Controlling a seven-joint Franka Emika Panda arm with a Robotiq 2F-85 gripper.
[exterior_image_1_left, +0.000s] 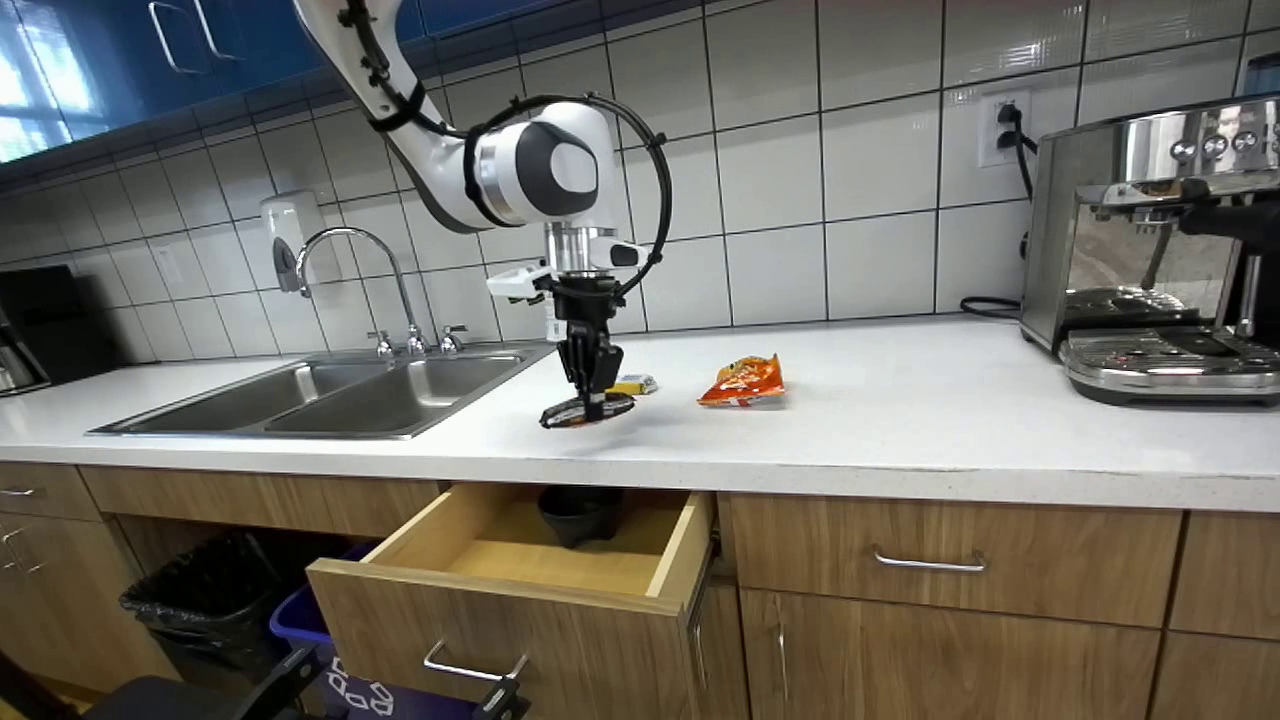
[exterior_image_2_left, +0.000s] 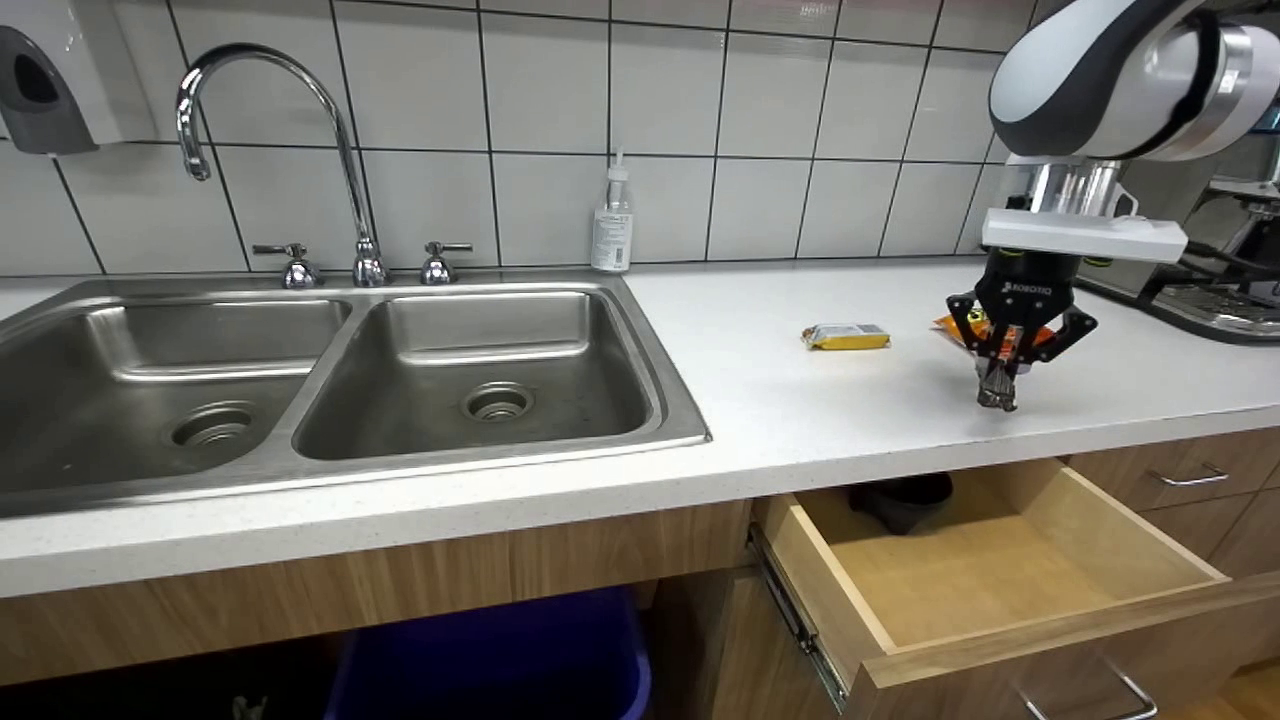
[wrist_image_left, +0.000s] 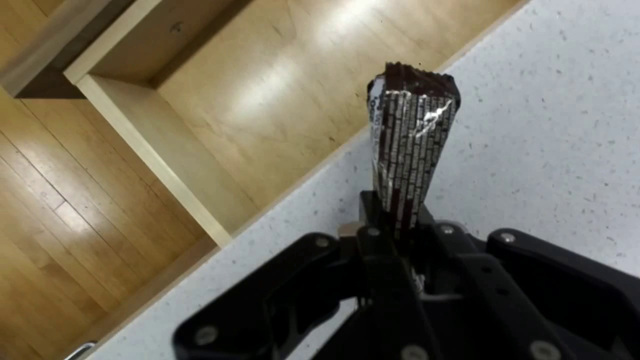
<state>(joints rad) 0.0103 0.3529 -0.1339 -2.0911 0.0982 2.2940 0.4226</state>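
My gripper (exterior_image_1_left: 593, 404) is shut on a dark brown wrapped bar (exterior_image_1_left: 562, 414) and holds it roughly level above the white counter near its front edge. The gripper (exterior_image_2_left: 997, 378) and the bar's end (exterior_image_2_left: 997, 396) also show in an exterior view. In the wrist view the fingertips (wrist_image_left: 397, 212) pinch the bar (wrist_image_left: 415, 135), with printed text on its wrapper; its other end is hidden by the fingers. A yellow packet (exterior_image_2_left: 847, 338) lies on the counter. An orange snack bag (exterior_image_1_left: 745, 382) lies farther along and is partly behind the gripper in an exterior view (exterior_image_2_left: 958, 327).
An open wooden drawer (exterior_image_1_left: 520, 585) sits below the gripper, with a black bowl (exterior_image_1_left: 580, 518) at its back. A double sink (exterior_image_2_left: 500, 455) and faucet (exterior_image_2_left: 345, 150) stand to one side. A coffee machine (exterior_image_1_left: 1170, 250) stands at the other side. A pump bottle (exterior_image_2_left: 612, 230) stands by the wall.
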